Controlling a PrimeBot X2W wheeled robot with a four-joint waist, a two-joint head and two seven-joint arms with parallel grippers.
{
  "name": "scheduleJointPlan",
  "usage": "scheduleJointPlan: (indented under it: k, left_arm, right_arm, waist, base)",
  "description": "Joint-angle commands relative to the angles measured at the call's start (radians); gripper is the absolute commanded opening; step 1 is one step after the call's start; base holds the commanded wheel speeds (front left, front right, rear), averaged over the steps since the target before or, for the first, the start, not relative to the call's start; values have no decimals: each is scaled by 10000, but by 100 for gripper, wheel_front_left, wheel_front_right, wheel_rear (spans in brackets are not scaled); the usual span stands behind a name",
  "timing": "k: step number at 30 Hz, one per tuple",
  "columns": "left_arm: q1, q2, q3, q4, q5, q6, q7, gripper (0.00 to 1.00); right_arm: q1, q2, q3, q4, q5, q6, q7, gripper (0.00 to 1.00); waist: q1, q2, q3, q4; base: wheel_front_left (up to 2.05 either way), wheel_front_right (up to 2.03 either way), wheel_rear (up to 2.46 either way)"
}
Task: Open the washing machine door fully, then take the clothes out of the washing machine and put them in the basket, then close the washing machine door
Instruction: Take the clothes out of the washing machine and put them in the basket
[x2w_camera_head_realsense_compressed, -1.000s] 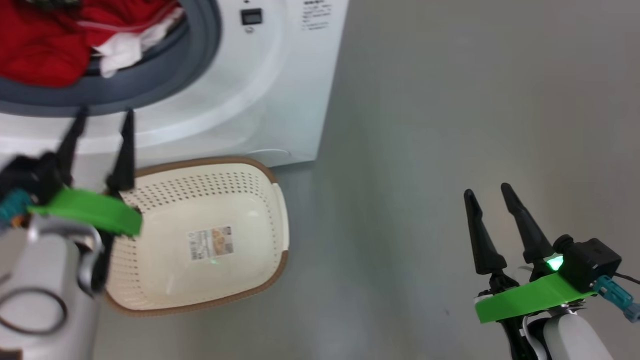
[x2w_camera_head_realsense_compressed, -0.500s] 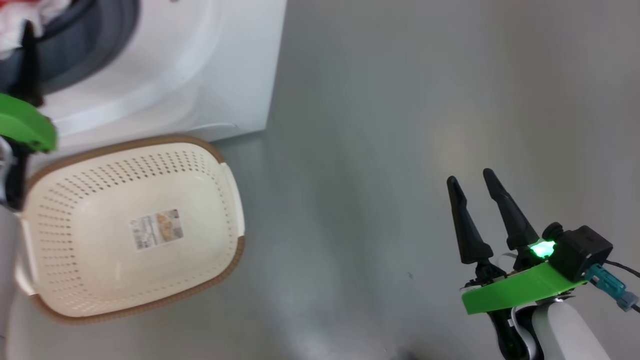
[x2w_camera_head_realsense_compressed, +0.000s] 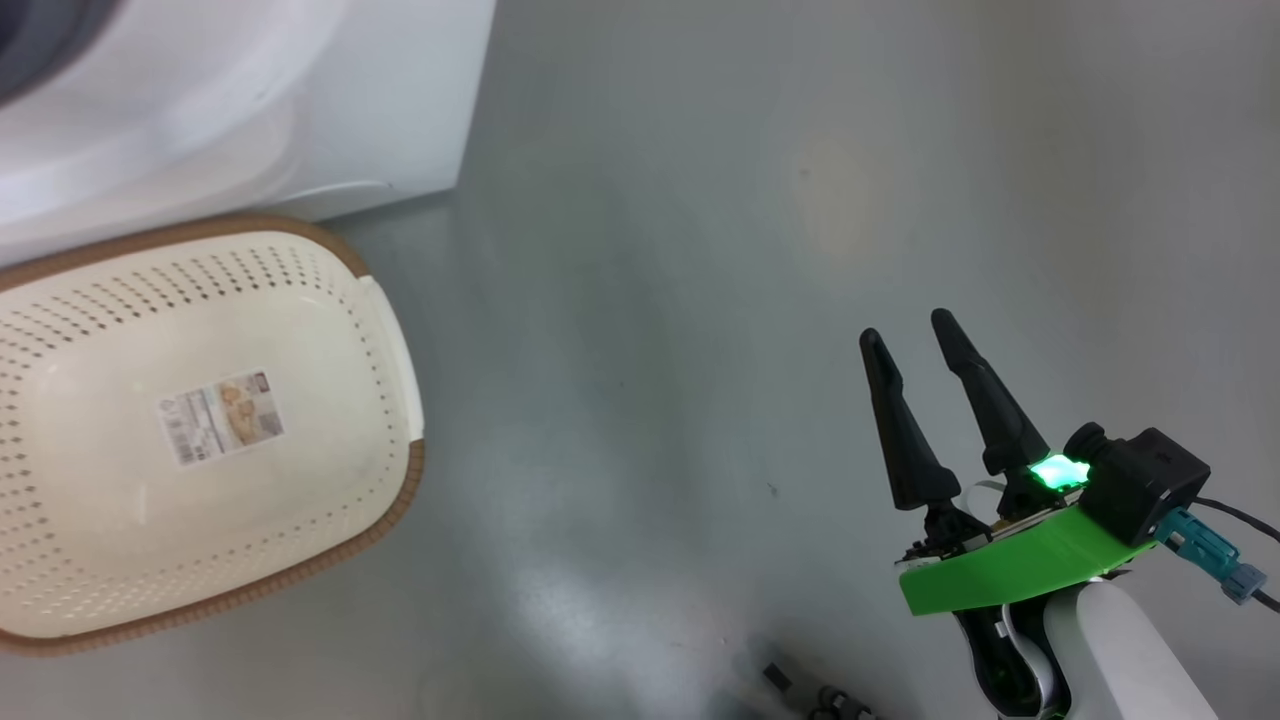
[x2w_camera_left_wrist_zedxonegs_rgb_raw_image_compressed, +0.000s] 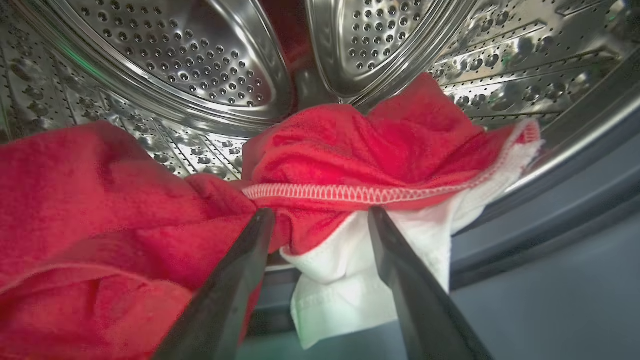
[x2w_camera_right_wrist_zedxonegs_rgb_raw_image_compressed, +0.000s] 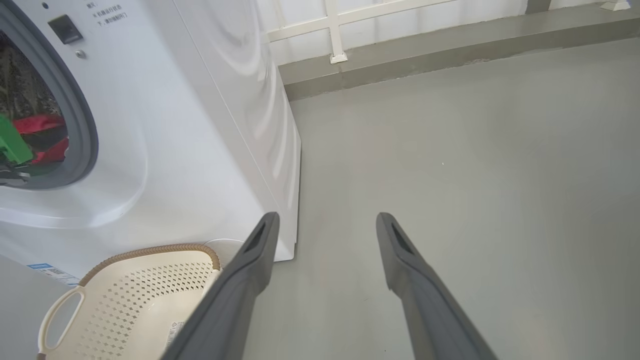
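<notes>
While my left pincer (x2w_camera_left_wrist_zedxonegs_rgb_raw_image_compressed: 320, 212) sits spread at the red polo shirt (x2w_camera_left_wrist_zedxonegs_rgb_raw_image_compressed: 360, 145) in the washing machine drum (x2w_camera_left_wrist_zedxonegs_rgb_raw_image_compressed: 175, 60), my right pincer (x2w_camera_head_realsense_compressed: 907, 328) hangs spread, right of the basket (x2w_camera_head_realsense_compressed: 395, 340).

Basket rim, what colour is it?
Brown with a woven look; the basket rim shows best in head view.

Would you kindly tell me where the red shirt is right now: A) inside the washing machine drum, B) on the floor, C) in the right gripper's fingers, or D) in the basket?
A: the left wrist view shows the red shirt lying in the steel drum, just ahead of the left gripper, its fingers open.
</notes>
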Motion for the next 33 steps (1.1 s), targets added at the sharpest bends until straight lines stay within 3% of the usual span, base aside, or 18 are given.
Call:
scheduleJointPlan:
  k: [1,10,13,14,15,28,33]
  left_arm:
    - [-238,535,23,-28,97,74,-2,100]
    - [-722,574,-263,423,59,-63,463,100]
    - [-791,543,-401,477,47,-108,569,29]
    - [-806,532,-438,493,34,-118,602,20]
    - [-818,527,-476,506,23,-127,615,0]
    - [-535,231,-564,377,-294,-161,-52,0]
    - [197,82,-135,-695,-553,-97,-123,0]
  right_arm:
    - [-116,-89,216,-268,62,73,-65,100]
    - [-135,-89,323,-363,141,73,-65,100]
    - [-145,-89,313,-367,145,73,-65,100]
    - [-158,-89,311,-366,149,73,-65,100]
    - [-174,-89,307,-365,152,73,-65,100]
    - [-237,-89,79,-266,-20,73,-65,100]
    - [-175,-89,-78,-184,-232,73,-65,100]
  waist:
    - [0,0,244,-200]
    - [0,0,390,-307]
    - [0,0,400,-283]
    - [0,0,403,-275]
    - [0,0,406,-267]
    - [0,0,20,153]
    - [0,0,-370,513]
  base:
    - [0,0,0]
    - [0,0,0]
    - [0,0,0]
    - [0,0,0]
    - [0,0,0]
    - [0,0,0]
    - [0,0,0]
